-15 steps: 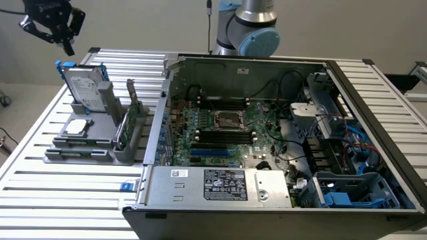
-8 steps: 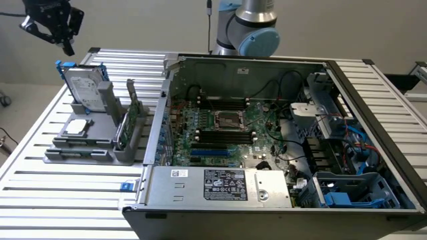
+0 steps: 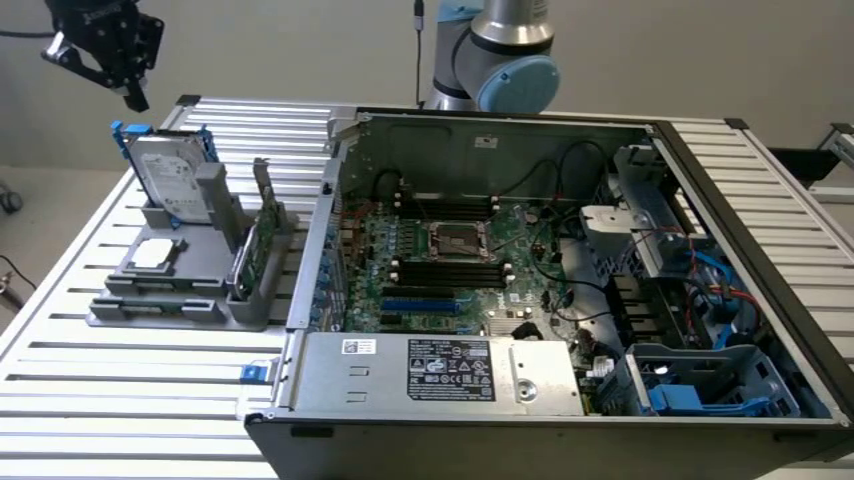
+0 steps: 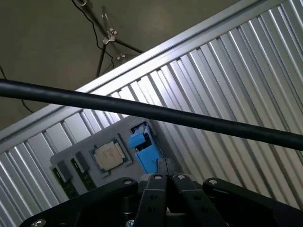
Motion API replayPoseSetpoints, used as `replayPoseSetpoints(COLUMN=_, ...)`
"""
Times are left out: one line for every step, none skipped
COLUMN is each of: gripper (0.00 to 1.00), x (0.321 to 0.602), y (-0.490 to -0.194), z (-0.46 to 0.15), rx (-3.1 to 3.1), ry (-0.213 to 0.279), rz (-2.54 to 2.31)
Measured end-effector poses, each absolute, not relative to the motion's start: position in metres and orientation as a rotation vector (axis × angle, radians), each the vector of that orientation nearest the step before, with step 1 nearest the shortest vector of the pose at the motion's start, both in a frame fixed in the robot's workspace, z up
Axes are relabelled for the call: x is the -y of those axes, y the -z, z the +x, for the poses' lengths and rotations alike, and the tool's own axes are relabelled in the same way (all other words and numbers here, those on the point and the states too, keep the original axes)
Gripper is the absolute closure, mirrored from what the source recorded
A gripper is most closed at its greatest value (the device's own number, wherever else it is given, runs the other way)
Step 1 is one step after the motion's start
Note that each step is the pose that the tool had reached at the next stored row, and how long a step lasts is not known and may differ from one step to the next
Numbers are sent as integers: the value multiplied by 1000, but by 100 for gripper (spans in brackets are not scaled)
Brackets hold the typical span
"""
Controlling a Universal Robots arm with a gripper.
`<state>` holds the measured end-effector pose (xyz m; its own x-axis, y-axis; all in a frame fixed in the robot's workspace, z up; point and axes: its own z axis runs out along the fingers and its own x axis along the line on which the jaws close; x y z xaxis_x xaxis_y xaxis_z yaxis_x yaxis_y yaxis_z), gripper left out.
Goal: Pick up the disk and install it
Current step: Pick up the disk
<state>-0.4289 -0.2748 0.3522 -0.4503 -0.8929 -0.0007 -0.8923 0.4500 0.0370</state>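
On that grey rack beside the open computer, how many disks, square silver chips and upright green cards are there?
Disk: 1
Square silver chip: 1
Upright green cards: 3
Total: 5, all on the grey rack

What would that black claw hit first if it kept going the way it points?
Most likely the disk, standing on edge in the grey holder: its blue frame sits right ahead of the gripper. Depth is hard to judge.
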Motion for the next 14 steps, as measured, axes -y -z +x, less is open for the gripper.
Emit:
replayPoseSetpoints(gripper=89, x=275, y=-352, z=-429, rx=2644, ry=49, rz=1661)
replayPoseSetpoints(gripper=89, x=275, y=-352, z=-429, rx=2629, ry=49, rz=1684)
replayPoseSetpoints(gripper=89, x=275, y=-352, z=-429, rx=2613, ry=49, rz=1708)
replayPoseSetpoints(gripper=89, x=275, y=-352, z=-429, rx=2597, ry=48, rz=1731)
replayPoseSetpoints(gripper=89, x=275, y=-352, z=-429, rx=2581, ry=48, rz=1754)
replayPoseSetpoints(gripper=89, x=275, y=-352, z=-429, rx=2565, ry=47, rz=1777)
replayPoseSetpoints(gripper=89, x=275, y=-352, z=-429, rx=2549, ry=47, rz=1799)
replayPoseSetpoints(gripper=89, x=275, y=-352, z=-429, rx=2532, ry=46, rz=1823)
replayPoseSetpoints(gripper=89, x=275, y=-352, z=-429, rx=2514, ry=46, rz=1847)
replayPoseSetpoints(gripper=89, x=275, y=-352, z=-429, rx=2497, ry=45, rz=1869)
replayPoseSetpoints(gripper=89, x=275, y=-352, z=-429, rx=2480, ry=45, rz=1891)
replayPoseSetpoints(gripper=89, x=275, y=-352, z=-429, rx=2462, ry=44, rz=1913)
replayPoseSetpoints(gripper=89, x=275, y=-352, z=-429, rx=2445, ry=43, rz=1935)
replayPoseSetpoints(gripper=89, x=275, y=-352, z=-429, rx=2427, ry=43, rz=1957)
